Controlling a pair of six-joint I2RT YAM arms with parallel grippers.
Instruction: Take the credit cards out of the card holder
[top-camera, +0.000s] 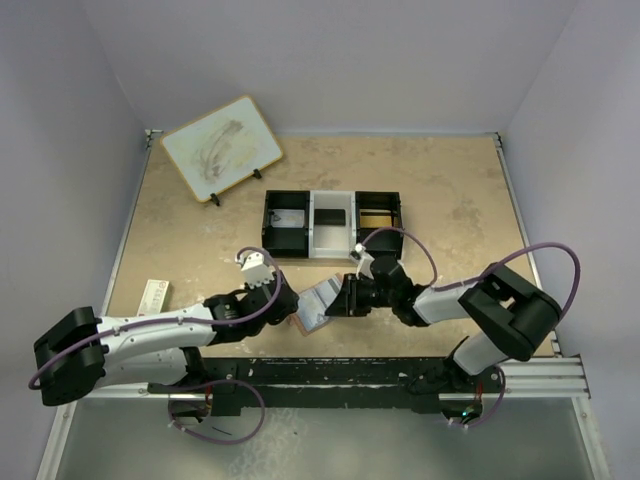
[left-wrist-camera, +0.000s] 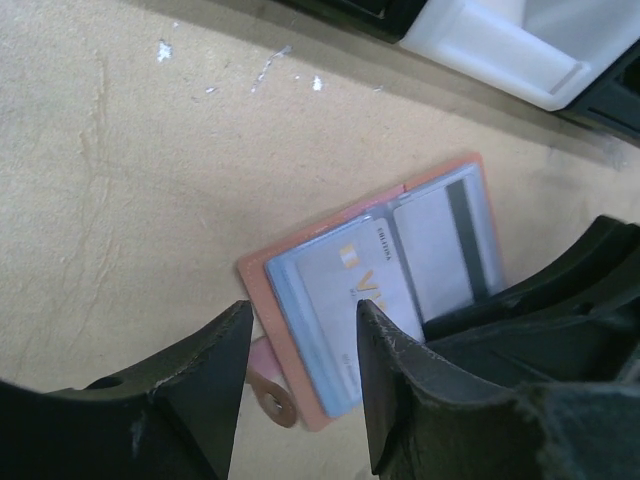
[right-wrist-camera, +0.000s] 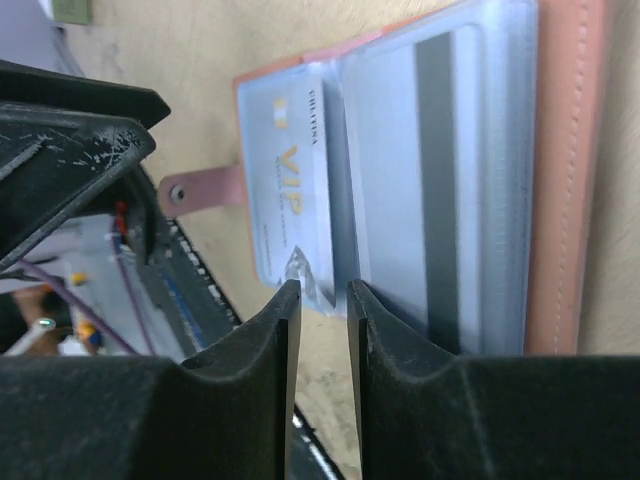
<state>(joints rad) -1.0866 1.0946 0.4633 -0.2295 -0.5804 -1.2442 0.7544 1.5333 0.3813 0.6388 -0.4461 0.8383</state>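
At the near edge of the tan speckled table top (top-camera: 190, 250), the left gripper (left-wrist-camera: 302, 322) is seen with its black fingers held moderately apart. The near left corner of the small reddish-brown leather-like card holder (right-wrist-camera: 570, 200) shows in the gap between them. Whether the pads touch it cannot be told.

The holder is laid open and flat on the table between the two grippers, and its clear grey-blue sleeves are turned upward. A rounded reddish-brown snap tab (right-wrist-camera: 205, 188) projects from its left edge.

Two cards are held in the sleeves: a pale grey-blue credit card printed VIP (right-wrist-camera: 290, 190) on the left and a grey credit card with a dark stripe (right-wrist-camera: 420, 180) on the right.

The right gripper (right-wrist-camera: 318, 297) is set at the holder's near edge with its fingers drawn to a narrow slit. A corner of the VIP card is seen at the mouth of that slit, but contact cannot be made out.

A small white slip (top-camera: 153, 295) is seen near the table's left edge.

Farther back, a black-white-black three-compartment tray (top-camera: 330, 254) is placed, with a dark flat rectangle (top-camera: 330, 214) in its white middle compartment.

At the far left corner, a white-and-tan board with a wooden rim (top-camera: 222, 148) is propped at a tilt
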